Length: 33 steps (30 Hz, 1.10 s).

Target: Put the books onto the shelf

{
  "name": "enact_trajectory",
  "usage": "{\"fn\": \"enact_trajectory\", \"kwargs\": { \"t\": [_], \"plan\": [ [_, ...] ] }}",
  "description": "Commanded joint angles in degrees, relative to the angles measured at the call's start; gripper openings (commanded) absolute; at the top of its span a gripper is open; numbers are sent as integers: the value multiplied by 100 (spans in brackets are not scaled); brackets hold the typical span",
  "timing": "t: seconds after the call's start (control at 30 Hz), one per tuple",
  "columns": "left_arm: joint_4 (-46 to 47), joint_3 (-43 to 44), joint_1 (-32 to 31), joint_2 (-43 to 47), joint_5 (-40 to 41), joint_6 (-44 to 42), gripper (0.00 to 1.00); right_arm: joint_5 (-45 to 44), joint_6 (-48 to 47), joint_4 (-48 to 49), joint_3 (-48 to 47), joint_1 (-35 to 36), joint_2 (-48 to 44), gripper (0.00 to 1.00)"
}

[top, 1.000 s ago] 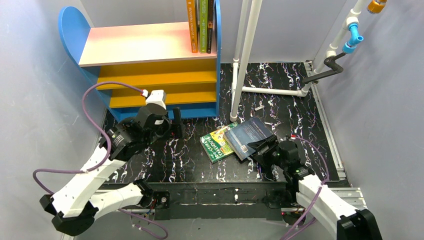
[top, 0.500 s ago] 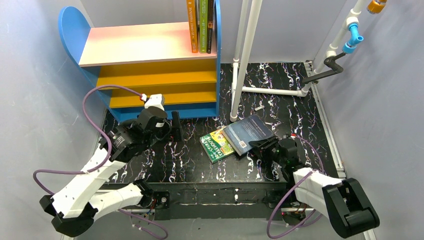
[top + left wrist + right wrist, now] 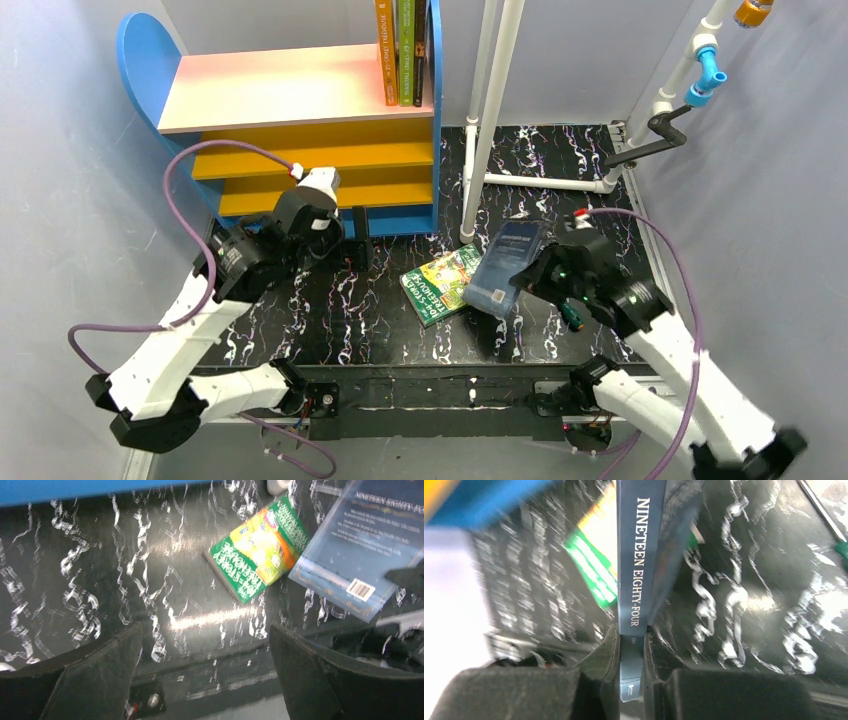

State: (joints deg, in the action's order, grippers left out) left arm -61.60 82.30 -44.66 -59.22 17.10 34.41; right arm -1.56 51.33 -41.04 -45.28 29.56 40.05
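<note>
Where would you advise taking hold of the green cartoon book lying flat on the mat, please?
Grip the green cartoon book by its short edge, the lower-left one in the left wrist view. Come in from the left gripper's side: it lies flat, and the blue book held in the right gripper hangs over its opposite end.

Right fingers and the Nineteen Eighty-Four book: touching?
Touching. In the right wrist view the right fingers clamp the blue book at its spine, one on each side, no gap.

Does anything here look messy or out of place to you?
Yes: a lime-green book lies crooked on the black table, not on the shelf where three others stand upright. The right gripper holds a dark blue book tilted.
</note>
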Motion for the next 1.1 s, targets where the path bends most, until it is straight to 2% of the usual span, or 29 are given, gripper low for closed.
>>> {"fn": "enact_trajectory", "kwargs": {
  "t": [0.0, 0.03, 0.07, 0.13, 0.2, 0.33, 0.47, 0.7, 0.9, 1.07],
  "plan": [
    [-864, 1741, -18, -678, -258, -590, 98, -1321, -685, -1046, -2235, 1789, 1663, 1],
    [-941, 1912, -16, -744, -393, -594, 98, -1460, -753, -1115, -2503, 1999, 1882, 1],
    [-816, 2100, -16, -897, -1025, -429, 98, -1632, -915, -1307, -3210, 2458, 2444, 1],
    [-522, 1980, -16, -902, -1500, -131, 98, -1767, -1003, -1448, -3625, 2730, 2801, 1],
    [-100, 1738, -20, -898, -1970, 255, 98, -1903, -1072, -1483, -3897, 2955, 3128, 1],
    [652, 1178, -17, -912, -2343, 1216, 98, -1870, -1254, -1177, -3997, 3194, 3394, 1],
    [951, 888, -16, -946, -2272, 1846, 97, -1783, -1414, -822, -3906, 3322, 3407, 1],
    [1087, 887, 41, -1051, -1901, 2247, 90, -1519, -1660, -349, -3643, 3434, 3247, 1],
    [457, 1458, 371, -1517, -1881, 2758, 79, -1590, -1905, -239, -3592, 3646, 3246, 1],
    [-123, 1972, 678, -1860, -2101, 2943, 79, -1809, -2155, -166, -3504, 3856, 3261, 1]
  ]
}}
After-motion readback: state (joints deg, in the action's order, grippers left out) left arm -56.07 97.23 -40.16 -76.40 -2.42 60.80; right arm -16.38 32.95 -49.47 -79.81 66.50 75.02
